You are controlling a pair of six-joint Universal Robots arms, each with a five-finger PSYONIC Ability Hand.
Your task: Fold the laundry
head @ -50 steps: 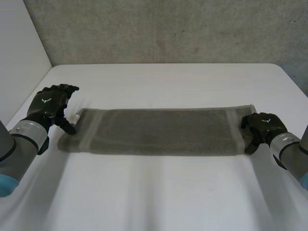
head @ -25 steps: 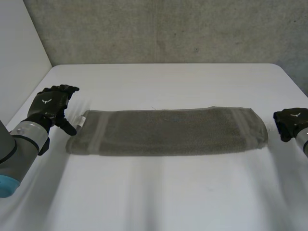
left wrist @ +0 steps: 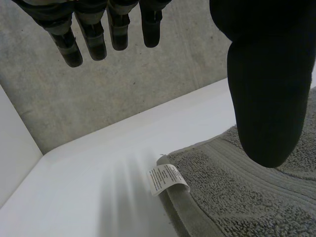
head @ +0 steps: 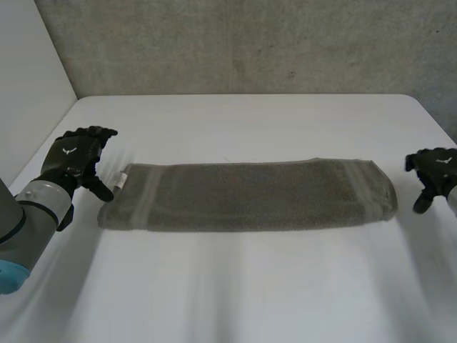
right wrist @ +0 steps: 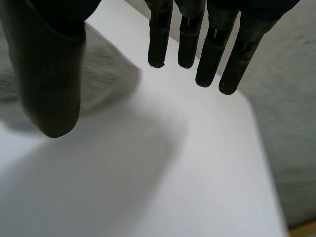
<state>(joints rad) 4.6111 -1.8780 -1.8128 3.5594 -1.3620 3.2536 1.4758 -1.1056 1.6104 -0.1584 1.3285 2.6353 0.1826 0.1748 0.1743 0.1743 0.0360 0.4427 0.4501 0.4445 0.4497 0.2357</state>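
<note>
You are looking at a grey towel lying folded in a long strip across the middle of the white table. Your left hand is hovering just beside the towel's left end, near the small white tag. Its fingers are hanging straight and apart, holding nothing. Your right hand is hanging near the other end, not touching it, its fingers straight and holding nothing.
</note>
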